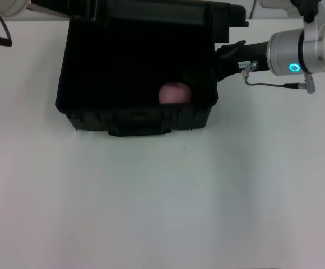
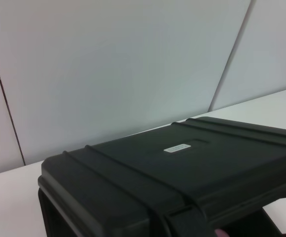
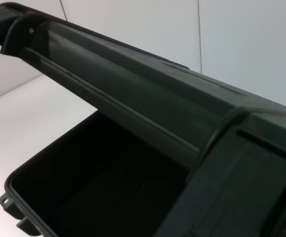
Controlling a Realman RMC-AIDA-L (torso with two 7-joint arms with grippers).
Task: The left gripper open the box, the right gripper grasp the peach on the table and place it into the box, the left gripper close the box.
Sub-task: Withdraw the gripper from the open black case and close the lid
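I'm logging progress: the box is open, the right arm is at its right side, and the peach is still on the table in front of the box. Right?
Not quite. The peach is not on the table; it lies inside the open box, near the front wall, as the head view shows. The rest holds: the lid is up and the right arm is at the box's right side.

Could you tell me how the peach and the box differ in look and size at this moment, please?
The peach is small, round and dusty pink; the box is large, angular and black. The peach is smooth-skinned; the box has ribbed edges and a white label on its raised lid. The peach is the content, lying inside near the front wall; the box is the open container. Only the box rests on the white table.
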